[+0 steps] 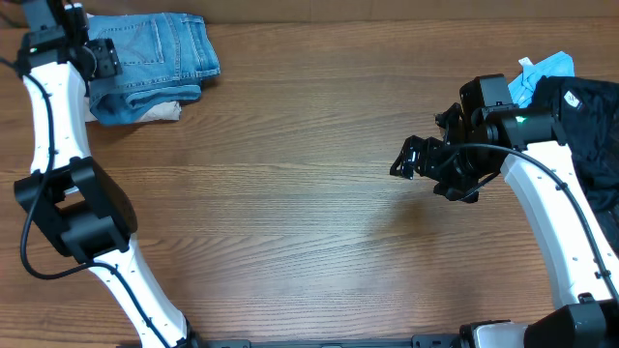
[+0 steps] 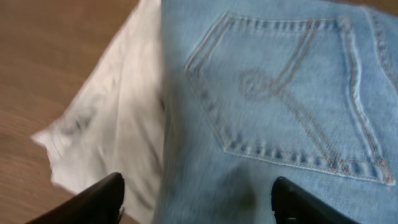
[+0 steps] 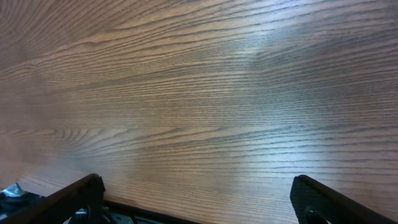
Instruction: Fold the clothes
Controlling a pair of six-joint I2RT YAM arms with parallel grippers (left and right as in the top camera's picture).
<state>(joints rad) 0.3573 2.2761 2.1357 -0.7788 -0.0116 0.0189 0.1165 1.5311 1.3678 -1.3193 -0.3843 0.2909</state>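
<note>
The light-blue denim jeans (image 1: 155, 58) lie folded at the far left of the table. In the left wrist view their stitched back pocket (image 2: 280, 93) shows at the upper right. My left gripper (image 2: 199, 202) is open just above the jeans, its fingers apart over the denim. In the overhead view it (image 1: 97, 58) sits at the jeans' left edge. My right gripper (image 1: 414, 159) is open and empty over bare wood at the right. Its fingers (image 3: 199, 199) frame only the tabletop.
A cream-beige cloth (image 2: 112, 130) pokes out beside and under the jeans (image 1: 155, 113). Black garments (image 1: 590, 126) with a small bright-blue cloth (image 1: 542, 72) lie at the far right edge. The wooden table (image 1: 290, 193) stretches between the arms.
</note>
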